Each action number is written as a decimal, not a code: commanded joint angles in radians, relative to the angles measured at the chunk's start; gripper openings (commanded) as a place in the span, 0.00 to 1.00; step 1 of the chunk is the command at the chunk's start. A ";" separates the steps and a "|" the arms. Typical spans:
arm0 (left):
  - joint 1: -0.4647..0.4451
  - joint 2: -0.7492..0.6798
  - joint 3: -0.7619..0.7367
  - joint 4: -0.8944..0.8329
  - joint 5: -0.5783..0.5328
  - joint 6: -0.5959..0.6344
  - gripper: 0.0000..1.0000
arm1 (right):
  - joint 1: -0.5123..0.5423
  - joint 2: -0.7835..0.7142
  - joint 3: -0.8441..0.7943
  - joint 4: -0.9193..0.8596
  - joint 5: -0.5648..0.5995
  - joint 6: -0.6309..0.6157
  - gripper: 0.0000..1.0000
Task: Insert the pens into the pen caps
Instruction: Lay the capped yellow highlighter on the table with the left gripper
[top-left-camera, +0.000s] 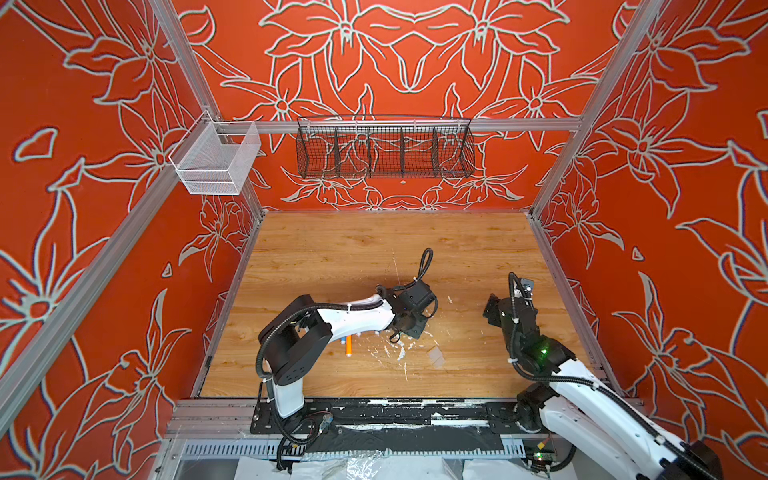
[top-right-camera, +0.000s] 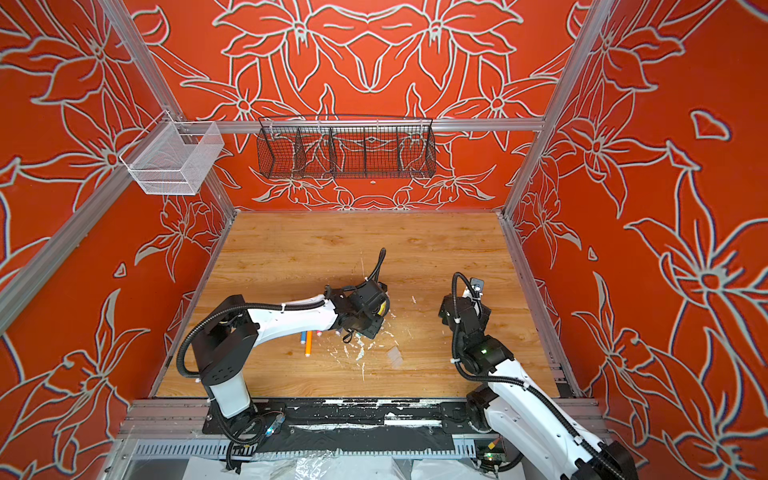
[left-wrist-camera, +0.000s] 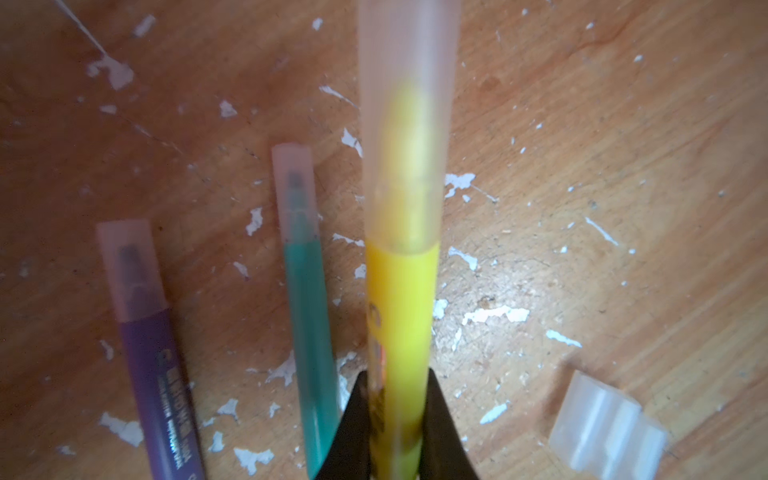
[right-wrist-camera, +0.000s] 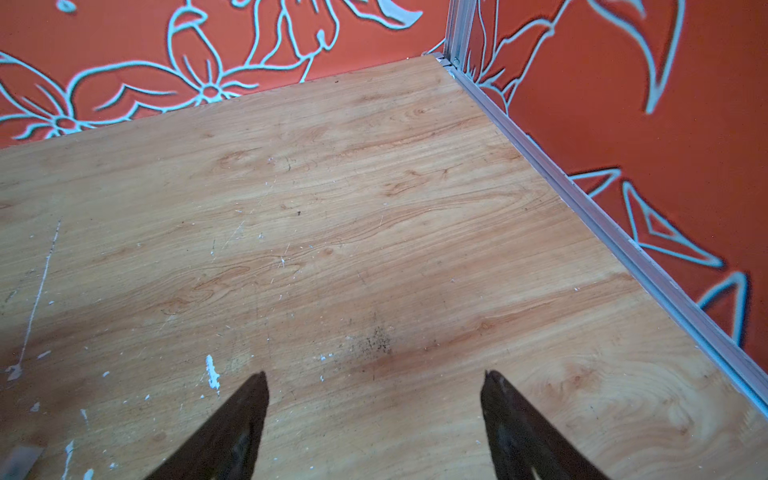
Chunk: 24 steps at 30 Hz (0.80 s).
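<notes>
The left gripper (left-wrist-camera: 397, 374) clamps a yellow pen (left-wrist-camera: 401, 299) tipped with a frosted clear cap (left-wrist-camera: 409, 124); the right gripper (right-wrist-camera: 374, 378) stands wide.

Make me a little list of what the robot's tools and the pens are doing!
left tool: shut on the yellow pen
yellow pen's tip: inside a clear cap
right tool: open, holding nothing, over the table
lying capped: green pen, purple pen
beside the left arm: orange pen, blue pen
loose caps: clear cluster on the table
</notes>
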 joint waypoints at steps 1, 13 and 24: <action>-0.011 0.034 0.031 -0.061 0.020 0.014 0.12 | -0.006 -0.015 -0.015 0.016 -0.010 -0.004 0.83; -0.011 0.009 0.050 -0.100 -0.015 0.025 0.30 | -0.008 -0.010 -0.013 0.019 -0.017 -0.004 0.83; 0.010 -0.218 0.105 -0.208 -0.123 -0.085 0.41 | -0.009 -0.036 -0.023 0.014 -0.030 -0.008 0.83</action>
